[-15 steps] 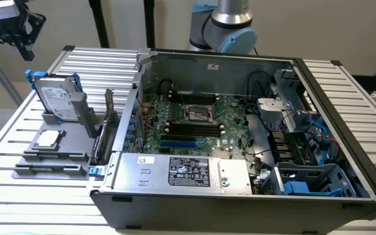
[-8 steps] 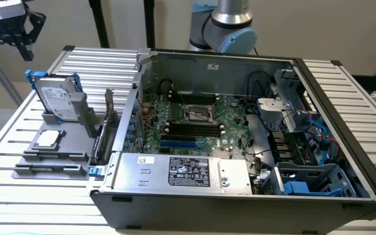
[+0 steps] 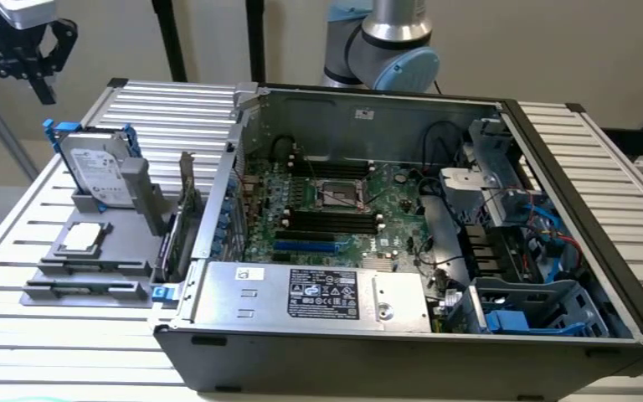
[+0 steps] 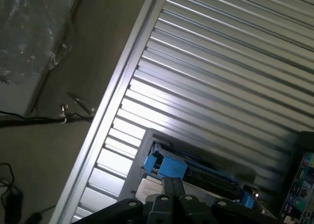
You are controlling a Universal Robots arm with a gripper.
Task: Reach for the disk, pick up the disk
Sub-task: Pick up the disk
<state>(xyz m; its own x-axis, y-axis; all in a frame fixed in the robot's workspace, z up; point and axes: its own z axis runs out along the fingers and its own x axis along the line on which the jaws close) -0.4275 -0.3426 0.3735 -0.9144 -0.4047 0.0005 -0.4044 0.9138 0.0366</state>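
hanging at the exterior view's upper left, the gripper [image 3: 29, 63] is well apart from the disk [image 3: 96, 167], which stands on edge in a grey holder [image 3: 76, 289] beside the open computer case [image 3: 411, 360]; whether its grip is wide or narrow cannot be told. a clean pick likely means squaring up over the blue-framed top edge and closing across the 2 flat faces.

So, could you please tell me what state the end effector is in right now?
End effector: open or closed cannot be told; clear of the blue-framed silver-grey metal hard disk.
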